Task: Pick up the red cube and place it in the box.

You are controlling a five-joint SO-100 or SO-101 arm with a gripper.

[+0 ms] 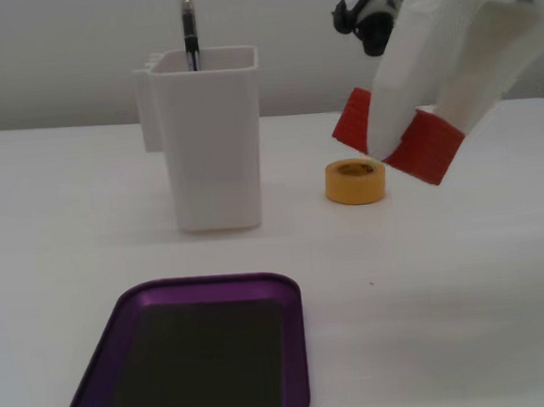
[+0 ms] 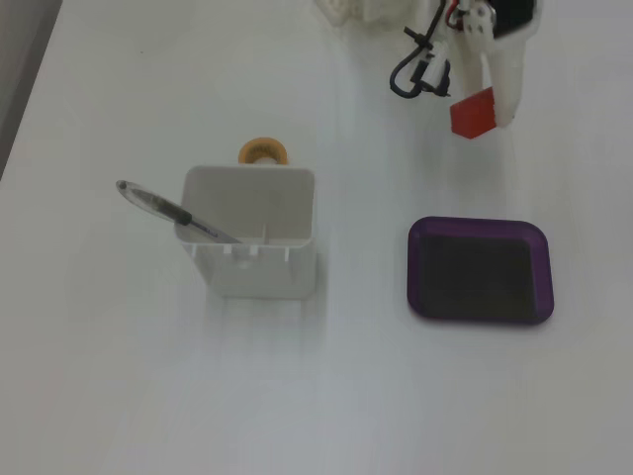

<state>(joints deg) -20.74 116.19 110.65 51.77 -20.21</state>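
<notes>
The red cube (image 1: 425, 146) is a small ribbed red block held between my white gripper's fingers (image 1: 390, 123), tilted and lifted above the table. My gripper (image 1: 395, 147) is shut on it at the upper right of one fixed view. In the other fixed view the cube (image 2: 472, 114) hangs at the tip of my gripper (image 2: 485, 107) near the top right. The box (image 1: 194, 356) is a shallow purple tray with a dark floor at the lower left, apart from the cube; from above the box (image 2: 482, 312) lies below the cube.
A tall white plastic container (image 1: 208, 138) with a pen (image 1: 188, 26) stands behind the tray; it also shows in the other fixed view (image 2: 254, 237). A yellow tape roll (image 1: 355, 180) lies on the table near the white container.
</notes>
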